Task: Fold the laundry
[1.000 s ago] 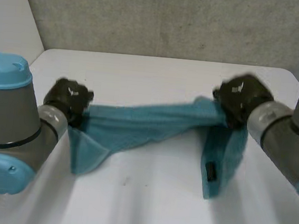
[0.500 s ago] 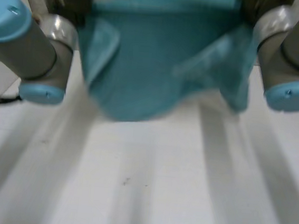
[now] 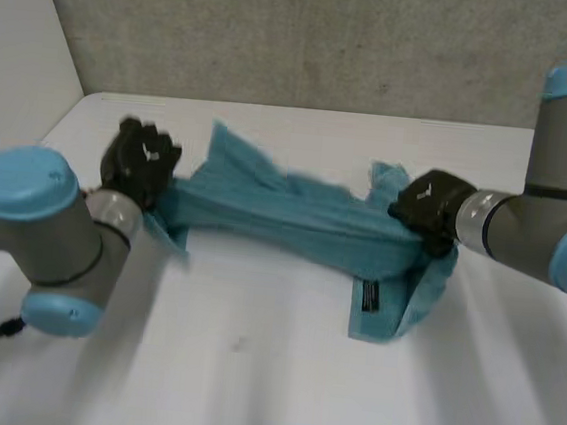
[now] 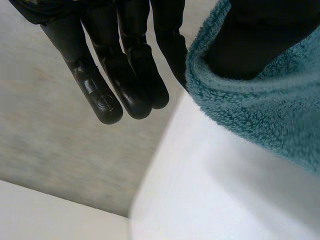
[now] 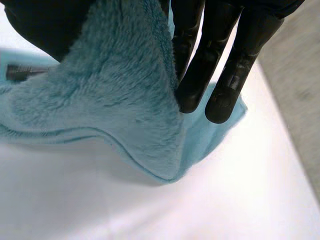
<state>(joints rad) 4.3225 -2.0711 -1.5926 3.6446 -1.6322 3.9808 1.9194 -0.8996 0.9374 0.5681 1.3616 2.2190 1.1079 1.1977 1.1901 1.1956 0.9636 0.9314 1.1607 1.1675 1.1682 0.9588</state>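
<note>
White worktop [image 3: 267, 382] under a grey wall [image 3: 331, 36] carries the teal towel [image 3: 303, 219]; we see it stretched as a rumpled band across the middle, approx. from 9 to 3 o'clock. At its 9 o'clock end the left robot hand [image 3: 140, 159] pinches an edge btw. thumb and fingers. At 3 o'clock the right robot hand [image 3: 427, 206] pinches the other end likewise. Its black label [image 3: 370, 297] lies at 5 o'clock.
</note>
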